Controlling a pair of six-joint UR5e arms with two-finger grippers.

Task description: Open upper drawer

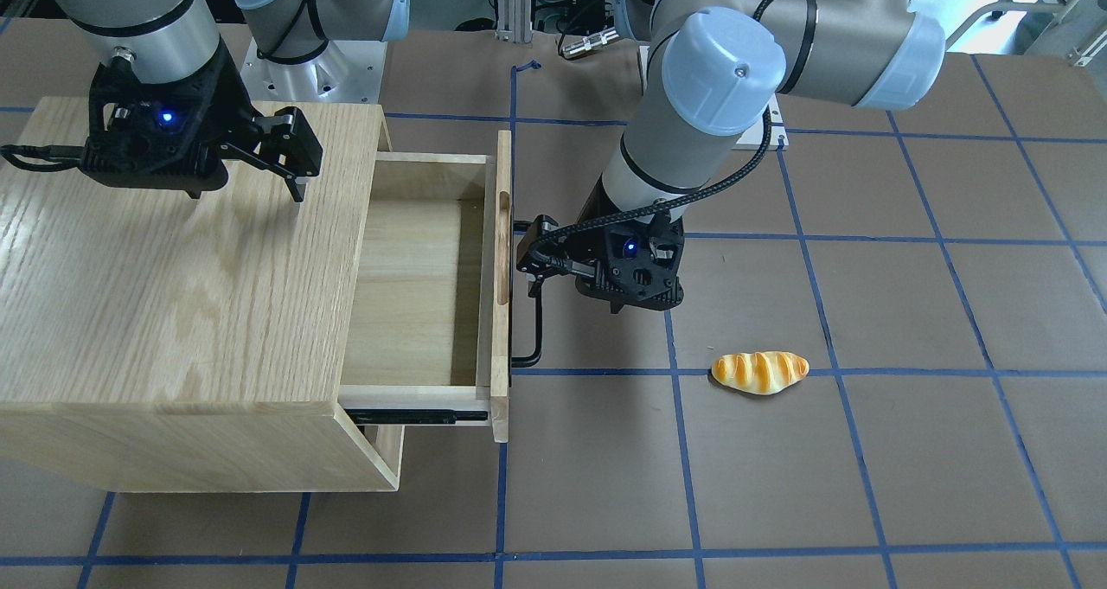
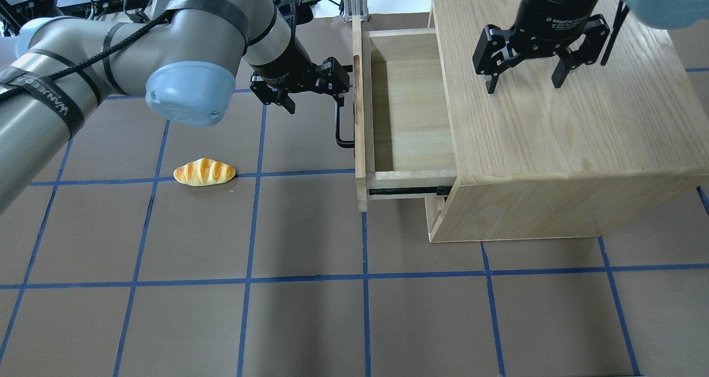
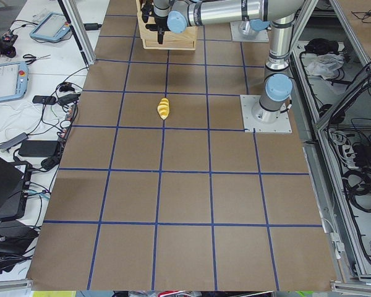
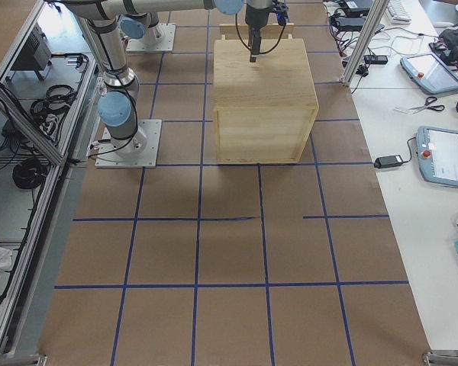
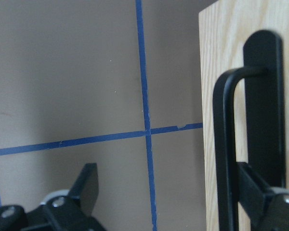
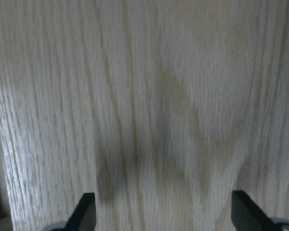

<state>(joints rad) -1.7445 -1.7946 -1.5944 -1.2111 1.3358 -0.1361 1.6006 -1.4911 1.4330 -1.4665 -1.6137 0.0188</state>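
The upper drawer [image 1: 415, 295] stands pulled well out of the oak cabinet [image 1: 173, 269], its inside bare; it also shows in the overhead view [image 2: 410, 117]. Its black bar handle [image 1: 538, 329] is on the front panel [image 1: 501, 269]. My left gripper [image 1: 529, 260] is open at the handle's far end. In the left wrist view [image 5: 173, 192] one finger [image 5: 260, 192] sits between the bar [image 5: 226, 144] and the panel, the other stands apart. My right gripper [image 2: 523, 83] is open and empty just above the cabinet top [image 2: 554, 133], which fills the right wrist view [image 6: 164, 211].
A toy bread roll [image 1: 759, 372] lies on the brown, blue-taped table, on the handle side of the drawer; it also shows in the overhead view [image 2: 204, 172]. The pulled-out drawer's black slide rail [image 2: 404, 190] shows at its near side.
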